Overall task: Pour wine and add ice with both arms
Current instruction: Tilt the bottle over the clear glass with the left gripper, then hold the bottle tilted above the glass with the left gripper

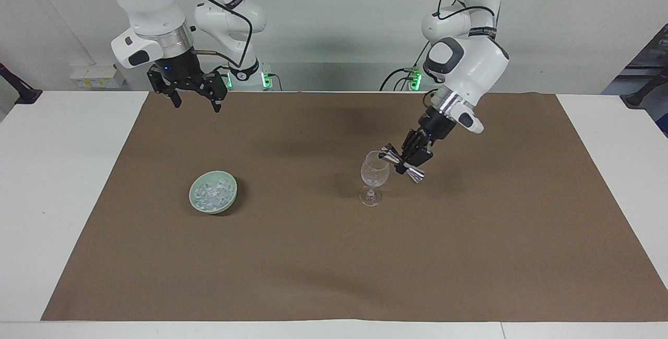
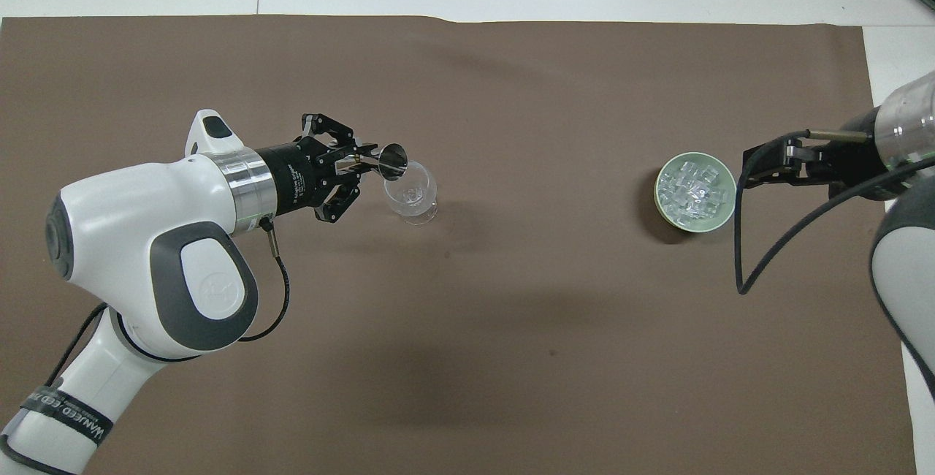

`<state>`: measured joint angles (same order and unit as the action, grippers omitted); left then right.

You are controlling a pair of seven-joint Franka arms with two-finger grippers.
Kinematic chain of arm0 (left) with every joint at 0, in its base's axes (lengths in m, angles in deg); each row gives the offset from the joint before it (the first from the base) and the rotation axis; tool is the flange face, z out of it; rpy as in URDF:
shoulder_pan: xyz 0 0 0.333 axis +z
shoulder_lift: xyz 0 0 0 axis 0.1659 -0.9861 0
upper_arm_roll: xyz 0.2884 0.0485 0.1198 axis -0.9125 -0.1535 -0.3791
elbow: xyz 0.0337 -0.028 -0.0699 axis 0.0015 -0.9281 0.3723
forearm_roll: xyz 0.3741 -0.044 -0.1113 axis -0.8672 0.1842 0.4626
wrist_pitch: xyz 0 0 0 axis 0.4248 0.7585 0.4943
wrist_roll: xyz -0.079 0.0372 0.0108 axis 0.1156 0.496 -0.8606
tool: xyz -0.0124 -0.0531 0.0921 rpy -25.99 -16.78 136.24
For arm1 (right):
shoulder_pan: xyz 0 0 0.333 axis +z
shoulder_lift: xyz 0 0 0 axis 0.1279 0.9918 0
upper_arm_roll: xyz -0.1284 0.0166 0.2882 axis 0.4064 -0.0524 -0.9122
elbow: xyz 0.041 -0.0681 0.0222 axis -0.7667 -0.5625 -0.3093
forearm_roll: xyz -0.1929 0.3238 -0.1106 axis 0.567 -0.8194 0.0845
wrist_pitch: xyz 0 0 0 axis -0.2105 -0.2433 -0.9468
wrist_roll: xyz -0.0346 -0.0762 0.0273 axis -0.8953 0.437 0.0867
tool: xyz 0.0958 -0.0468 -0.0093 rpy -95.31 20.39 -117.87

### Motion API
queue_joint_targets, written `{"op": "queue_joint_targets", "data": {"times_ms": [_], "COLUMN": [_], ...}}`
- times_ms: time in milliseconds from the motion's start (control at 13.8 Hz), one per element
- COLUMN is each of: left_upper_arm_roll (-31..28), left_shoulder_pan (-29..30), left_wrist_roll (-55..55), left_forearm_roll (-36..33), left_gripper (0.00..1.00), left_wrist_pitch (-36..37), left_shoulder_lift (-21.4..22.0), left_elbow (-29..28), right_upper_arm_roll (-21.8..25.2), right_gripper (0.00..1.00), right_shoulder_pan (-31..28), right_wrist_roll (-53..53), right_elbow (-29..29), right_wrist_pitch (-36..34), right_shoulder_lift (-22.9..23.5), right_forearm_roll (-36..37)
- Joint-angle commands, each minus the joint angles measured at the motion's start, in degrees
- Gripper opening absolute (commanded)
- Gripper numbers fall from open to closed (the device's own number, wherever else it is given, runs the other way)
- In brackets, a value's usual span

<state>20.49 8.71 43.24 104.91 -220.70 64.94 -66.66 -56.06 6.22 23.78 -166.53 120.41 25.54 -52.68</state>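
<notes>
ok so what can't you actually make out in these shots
- Liquid in the wine glass: clear glass, too small in both views.
- Contents of the tilted jigger, held by the left gripper: too small.
- Right gripper, overhead view: partly cut off by its own arm and cable.

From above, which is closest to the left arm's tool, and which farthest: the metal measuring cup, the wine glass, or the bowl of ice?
1. Measuring cup: held in the shut left tool, tipped over the glass.
2. Wine glass: just beside that tool.
3. Bowl of ice: toward the right arm's end.
</notes>
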Motion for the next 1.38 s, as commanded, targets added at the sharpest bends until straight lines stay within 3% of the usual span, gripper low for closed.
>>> {"op": "queue_joint_targets", "data": {"times_ms": [0,1304], "left_upper_arm_roll": [0.5,1.9], "left_shoulder_pan": [-0.5,-0.5], "left_wrist_roll": [-2.0,-12.8], "left_forearm_roll": [-0.7,-0.8], "left_gripper": [0.00,0.00], "left_wrist_pitch": [-2.5,-7.8], "left_shoulder_lift": [1.2,1.9], "left_elbow": [-2.2,-4.3], "right_upper_arm_roll": [-0.8,-0.8], "right_gripper": [1.00,1.00], "right_shoulder_pan": [-1.4,-1.4], "right_wrist_roll": [1.4,1.4], "right_elbow": [-1.1,-1.1], "right_wrist_pitch": [1.0,1.1], "right_shoulder_lift": [-0.8,-0.8], "right_forearm_roll": [-1.3,-1.3]}}
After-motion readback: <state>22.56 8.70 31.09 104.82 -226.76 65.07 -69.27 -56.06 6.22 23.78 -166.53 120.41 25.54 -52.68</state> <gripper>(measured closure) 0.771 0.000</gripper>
